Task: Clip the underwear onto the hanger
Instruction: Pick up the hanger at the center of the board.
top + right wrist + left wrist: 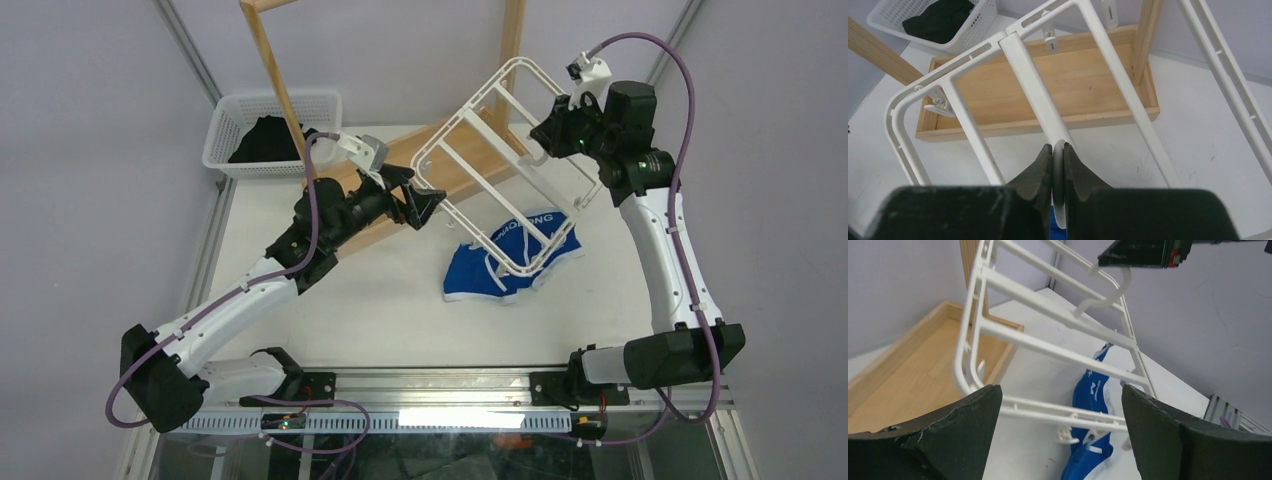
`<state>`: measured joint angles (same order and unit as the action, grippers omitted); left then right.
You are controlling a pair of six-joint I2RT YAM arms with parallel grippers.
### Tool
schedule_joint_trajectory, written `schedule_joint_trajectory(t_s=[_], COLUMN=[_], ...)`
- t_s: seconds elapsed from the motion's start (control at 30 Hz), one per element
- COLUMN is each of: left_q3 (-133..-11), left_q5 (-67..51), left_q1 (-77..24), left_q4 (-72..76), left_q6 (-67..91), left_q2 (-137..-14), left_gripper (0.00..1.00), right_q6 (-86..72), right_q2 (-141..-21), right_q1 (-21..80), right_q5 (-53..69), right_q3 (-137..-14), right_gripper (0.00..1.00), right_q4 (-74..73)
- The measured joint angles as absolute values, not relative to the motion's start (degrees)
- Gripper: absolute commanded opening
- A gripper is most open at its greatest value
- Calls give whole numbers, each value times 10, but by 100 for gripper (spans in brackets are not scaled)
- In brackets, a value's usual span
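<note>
The white hanger (500,150) is held tilted above the table, its lower end over the blue underwear (475,275), which lies crumpled on the table. My right gripper (545,135) is shut on the hanger's hook (1058,165) and holds the frame (1028,85) up. My left gripper (425,205) is open and empty, beside the frame's left rail. In the left wrist view the frame (1048,300) and its small clips (1068,432) hang between my open fingers (963,425), with the underwear (1093,395) beyond them.
A wooden rack base (455,170) lies behind the hanger, with two tall wooden posts (275,80). A white basket (230,125) with a black garment (268,138) stands at the back left. The table's metal rail (430,385) runs along the front.
</note>
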<state>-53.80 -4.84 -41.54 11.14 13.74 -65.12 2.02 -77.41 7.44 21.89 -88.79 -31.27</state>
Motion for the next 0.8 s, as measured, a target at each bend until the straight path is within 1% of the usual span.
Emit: schedule_joint_trajectory(t_s=[0.23,0.4,0.47,0.63,0.8], left_q3=[-641,-691,-701,-734,-776], left_q5=[-74,-138,-170,-244,-303], left_q1=[-415,-415,-415,-415,-415], left_q4=[44,34,32,24,21], left_q6=[64,2,-30,-102,-159], left_q2=[-667,-707,-728,-788,-828], left_gripper=[81,79,78,70,67], right_q6=[26,31,36,68,102], right_q2=[-774,-774,-772,-759,-722], right_q1=[101,116,119,127,142], right_q5=[219,232,249,308,360], right_q3=[-914,-946,-948,-942,-917], right_gripper=[0,0,0,0,0], right_q4=[-384,-422,-424,-435,-442])
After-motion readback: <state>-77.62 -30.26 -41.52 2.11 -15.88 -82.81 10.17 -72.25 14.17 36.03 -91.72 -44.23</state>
